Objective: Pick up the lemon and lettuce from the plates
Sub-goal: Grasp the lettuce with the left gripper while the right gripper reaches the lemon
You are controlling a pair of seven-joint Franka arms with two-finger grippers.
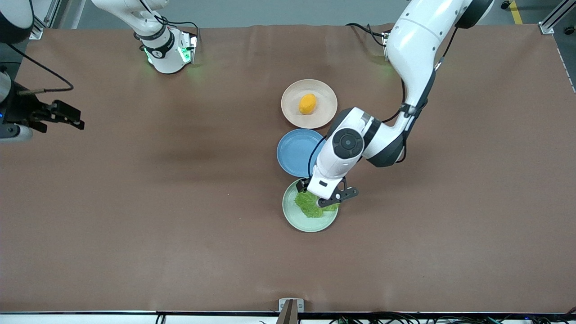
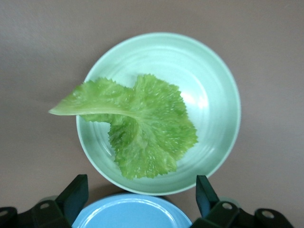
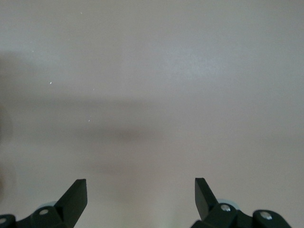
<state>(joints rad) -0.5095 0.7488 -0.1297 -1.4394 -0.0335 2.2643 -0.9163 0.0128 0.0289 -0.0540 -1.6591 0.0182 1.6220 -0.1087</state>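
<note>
Hovering, front view: left gripper (image 1: 332,198) hangs over the mint plate (image 1: 298,219), above the lettuce (image 1: 309,206).
Lettuce, front view: lies on the mint plate, directly under the left gripper, partly hidden by it.
Lemon, front view: lemon (image 1: 307,104) sits on the beige plate (image 1: 290,101), well apart from the left gripper and farther from the front camera than it.
Blue plate, front view: blue plate (image 1: 292,152) lies between the beige and mint plates, partly covered by the left arm.
Right gripper, front view: right gripper (image 1: 75,121) waits at the right arm's end of the brown table (image 1: 135,202), well apart from all three plates.
Left wrist view: left gripper (image 2: 142,195) is spread wide and holds nothing; lettuce (image 2: 142,126) lies flat in the mint plate (image 2: 213,76) ahead of the fingertips, its paler stem end reaching out over the rim; blue plate (image 2: 130,211) shows between the fingers.
Right wrist view: right gripper (image 3: 141,194) is spread wide, holding nothing, with only bare table (image 3: 152,85) under it.
</note>
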